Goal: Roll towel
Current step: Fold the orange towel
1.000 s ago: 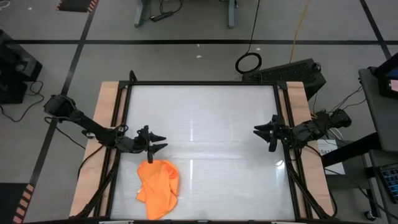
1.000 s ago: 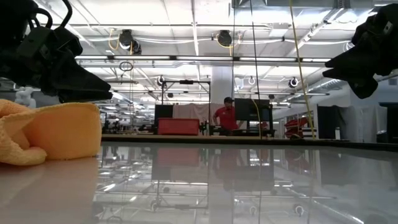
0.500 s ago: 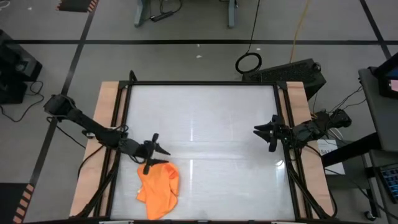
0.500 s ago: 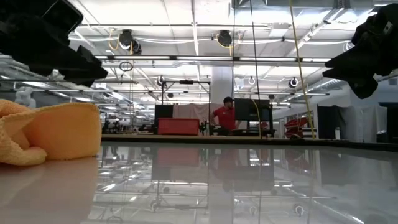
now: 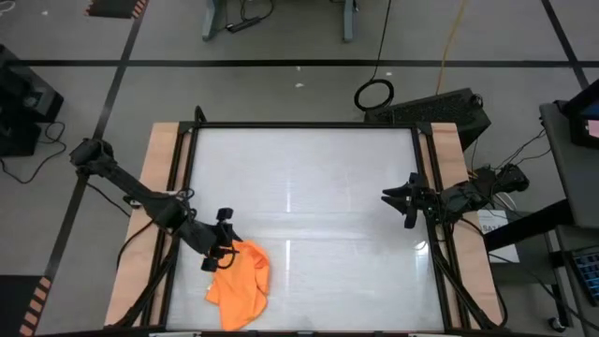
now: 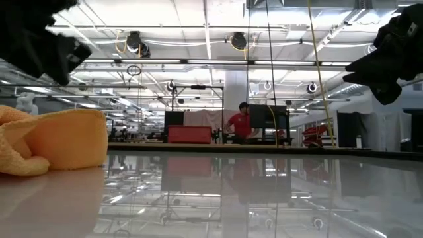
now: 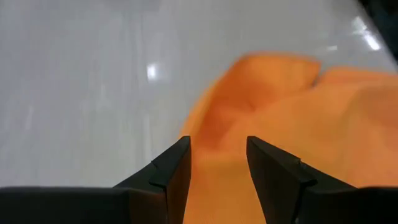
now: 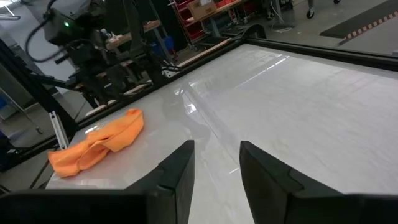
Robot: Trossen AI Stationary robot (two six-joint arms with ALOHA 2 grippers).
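Observation:
The bright-orange towel lies crumpled on the table's near left part; it also shows in the low view, the left wrist view and the right wrist view. My left gripper is open just over the towel's far-left edge, its fingers apart above the cloth. In the low view my left gripper stands clear above the towel. My right gripper waits open and empty near the table's right edge.
The white glossy tabletop has a dark frame and wooden side strips. Bare surface lies between the towel and my right gripper. A person in red stands far off in the room behind.
My left gripper has moved toward the table's near edge, to the towel's far-left edge, and has turned from pointing toward the table's right to pointing more steeply down. Its fingers stay open. The towel has kept still.

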